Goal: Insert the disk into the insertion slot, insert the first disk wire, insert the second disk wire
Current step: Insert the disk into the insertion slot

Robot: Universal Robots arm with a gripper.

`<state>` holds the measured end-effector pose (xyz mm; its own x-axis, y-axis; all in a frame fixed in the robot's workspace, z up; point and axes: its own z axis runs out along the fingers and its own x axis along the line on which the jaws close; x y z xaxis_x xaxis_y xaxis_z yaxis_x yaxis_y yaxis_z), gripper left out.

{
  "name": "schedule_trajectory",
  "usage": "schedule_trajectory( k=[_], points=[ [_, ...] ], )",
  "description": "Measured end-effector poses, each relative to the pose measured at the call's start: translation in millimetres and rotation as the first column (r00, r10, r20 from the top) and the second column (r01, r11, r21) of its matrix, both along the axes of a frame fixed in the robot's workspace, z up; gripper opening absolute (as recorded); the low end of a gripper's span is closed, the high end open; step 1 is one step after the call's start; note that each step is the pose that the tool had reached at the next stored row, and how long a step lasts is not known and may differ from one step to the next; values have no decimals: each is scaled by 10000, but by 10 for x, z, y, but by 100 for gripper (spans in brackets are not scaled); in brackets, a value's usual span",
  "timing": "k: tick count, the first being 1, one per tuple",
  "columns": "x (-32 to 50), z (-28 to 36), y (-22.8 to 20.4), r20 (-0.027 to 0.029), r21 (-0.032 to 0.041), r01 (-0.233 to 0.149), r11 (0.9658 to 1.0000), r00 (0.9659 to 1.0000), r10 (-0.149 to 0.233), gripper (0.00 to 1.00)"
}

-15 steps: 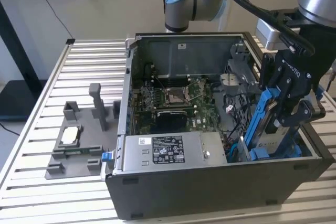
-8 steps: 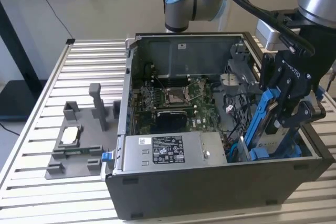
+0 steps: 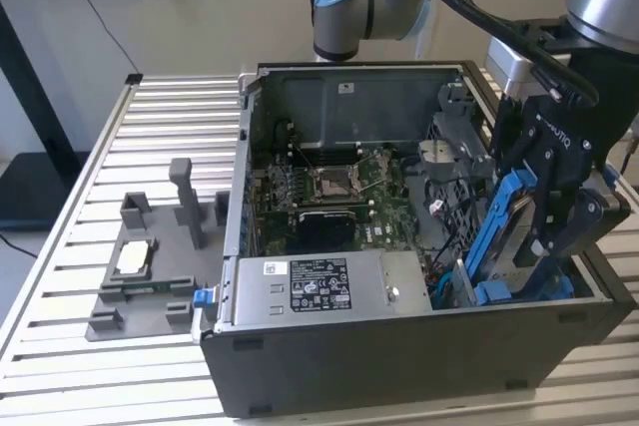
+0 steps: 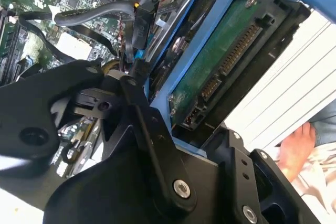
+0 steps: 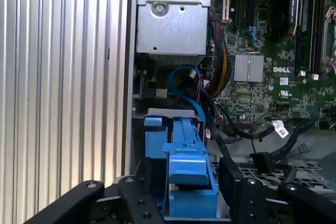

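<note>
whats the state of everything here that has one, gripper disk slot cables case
gripper: shut on the disk
disk: held tilted on end at the insertion slot, not seated, connectors bare
insertion slot: disk not lying flat in it
black cables: loose, not plugged into the disk
computer case: open, side panel off

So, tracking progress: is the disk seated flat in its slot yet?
No, in the exterior view the disk stands steeply tilted, clamped in the pincer.
</note>
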<state>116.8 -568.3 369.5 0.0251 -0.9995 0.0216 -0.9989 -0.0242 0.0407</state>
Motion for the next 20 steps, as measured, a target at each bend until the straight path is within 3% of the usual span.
schedule_trajectory(
  k=[1,4,5,7,8,10,14,15,16,17,20],
  points=[
    [0,0,0,0,0,0,10000,10000,0,64],
    [0,0,0,0,-1,0,10000,10000,0,64],
    [0,-1,0,0,0,0,10000,10000,0,62],
    [0,-1,0,0,0,0,10000,10000,0,49],
    [0,-1,0,0,-1,0,10000,10000,0,49],
    [0,-2,0,0,-1,1,10000,10000,-1,37],
    [0,-3,0,0,1,0,10000,10000,0,33],
    [0,-4,0,1,42,0,10000,10000,0,33],
    [0,-4,-1,3,140,1,9999,10000,-1,33],
    [0,-4,0,5,173,1,9998,10000,-1,33],
    [0,-4,0,6,178,0,9998,10000,0,33]
  ],
)
